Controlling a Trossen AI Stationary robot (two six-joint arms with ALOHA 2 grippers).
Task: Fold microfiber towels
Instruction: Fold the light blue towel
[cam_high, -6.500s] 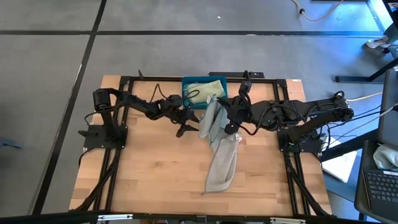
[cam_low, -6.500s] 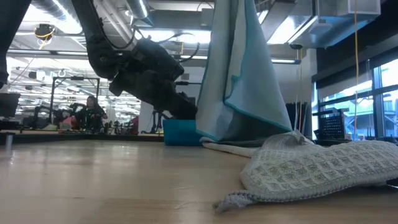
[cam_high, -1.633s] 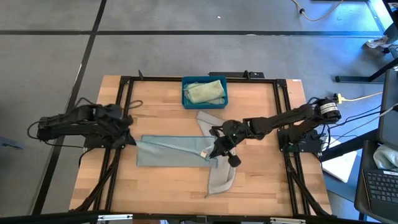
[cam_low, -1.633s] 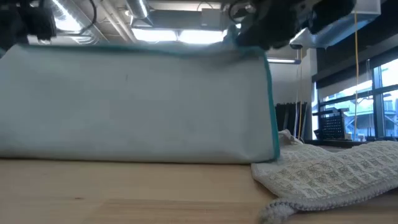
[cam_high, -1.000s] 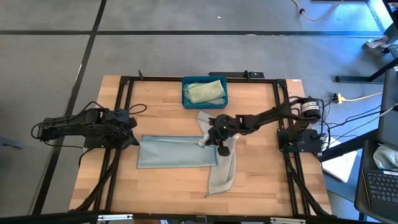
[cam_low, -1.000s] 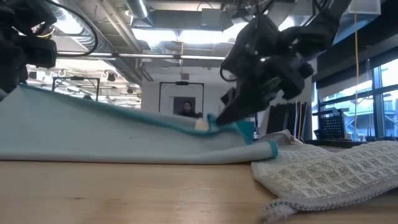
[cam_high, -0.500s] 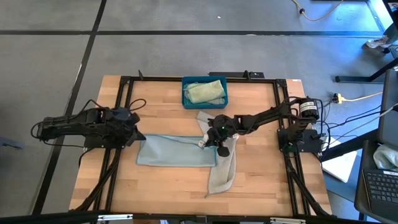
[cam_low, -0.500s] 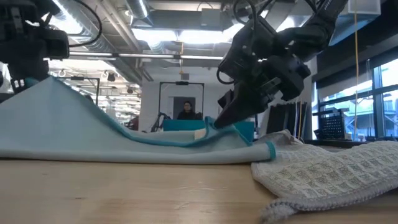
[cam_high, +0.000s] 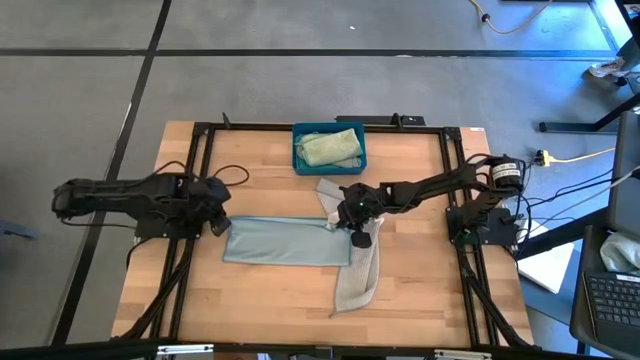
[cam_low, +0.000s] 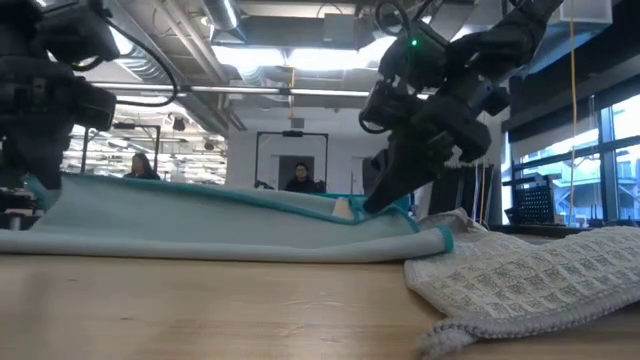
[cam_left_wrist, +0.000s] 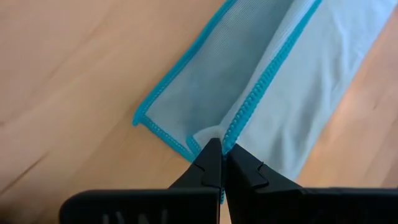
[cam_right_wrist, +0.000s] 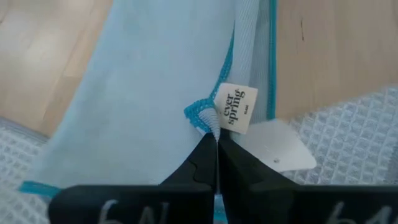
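A pale blue towel (cam_high: 285, 243) with a teal hem lies folded in a long strip on the table's middle. My left gripper (cam_high: 222, 226) is shut on its left end and my right gripper (cam_high: 336, 222) on its right end. The upper layer (cam_low: 220, 205) runs a little above the table between them. A grey-beige waffle towel (cam_high: 358, 275) lies flat under and beside the strip's right end. A pale green towel (cam_high: 330, 148) sits in the teal bin (cam_high: 298, 160) at the far edge. My left gripper pinches a hemmed corner (cam_left_wrist: 214, 134) at the towel's left end between its two fingertips, slanting down from the table's left. The corner is held just above the wood; the rest lies on the table. My right gripper pinches the hemmed corner (cam_right_wrist: 205, 119) beside the white tag (cam_right_wrist: 235, 107) at the towel's right end, slanting down from the table's right. That corner is raised slightly, and the cloth below it rests on the table.
Black frame rails (cam_high: 195, 180) run along the table's left, right and far sides. Bare wood (cam_high: 270, 300) lies toward the near edge. In the low view, people (cam_low: 300, 178) show in the room far behind the table.
My left gripper has moved well toward the table's left at about the same height, its wrist turning. The towel's left corner has gone left with it, and the towel, which hung from my right gripper, now lies in a folded strip. The right end has come down close to the table with my right gripper.
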